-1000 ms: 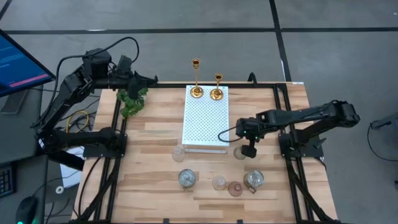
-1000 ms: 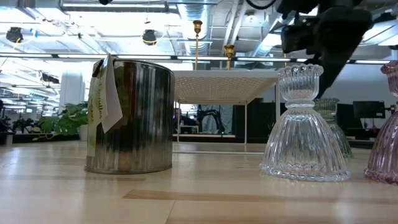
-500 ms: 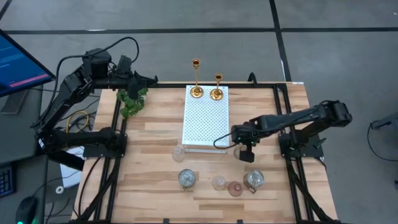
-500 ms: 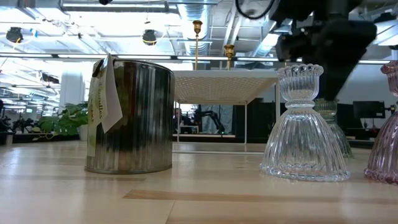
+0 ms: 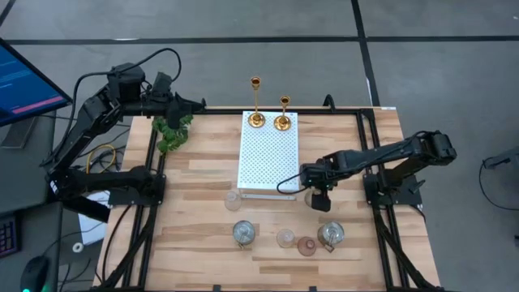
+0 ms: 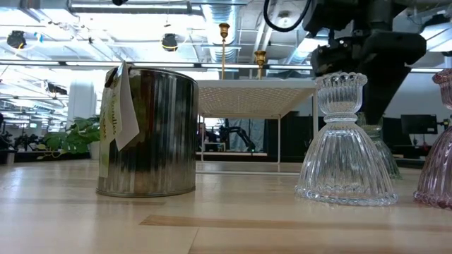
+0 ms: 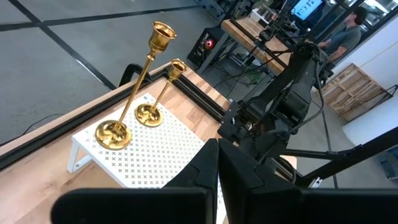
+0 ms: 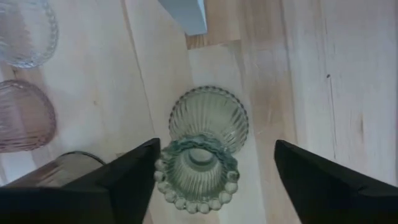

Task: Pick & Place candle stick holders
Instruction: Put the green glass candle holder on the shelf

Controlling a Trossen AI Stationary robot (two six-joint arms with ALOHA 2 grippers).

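Observation:
Two gold stick holders (image 5: 256,101) (image 5: 284,112) stand by their round bases on the far end of the white dotted board (image 5: 268,162); they also show in the left wrist view (image 7: 134,93). My right gripper (image 8: 216,149) is open, pointing down over a greenish ribbed glass holder (image 8: 202,149) that stands on the table by the board's near right corner, one finger on each side of it. In the high view the right gripper (image 5: 319,199) mostly hides it. My left gripper (image 7: 217,152) is shut and empty, raised at the far left (image 5: 195,104). My right gripper has one finger (image 8: 140,165) right beside the greenish holder's beaded top rim (image 8: 163,168); I cannot tell whether it touches. The other finger (image 8: 298,165) stands clear of the rim. The holder stands upright on the table.
Near the front stand a silvery tin (image 5: 243,234), a clear glass holder (image 5: 285,238), a pinkish one (image 5: 306,246) and a silvery one (image 5: 330,234). A small clear cup (image 5: 233,197) sits by the board's near left corner. A leafy plant (image 5: 172,131) lies far left.
My right gripper has gone a little toward the table's left edge and down, over the greenish holder. The holder has stayed where it was.

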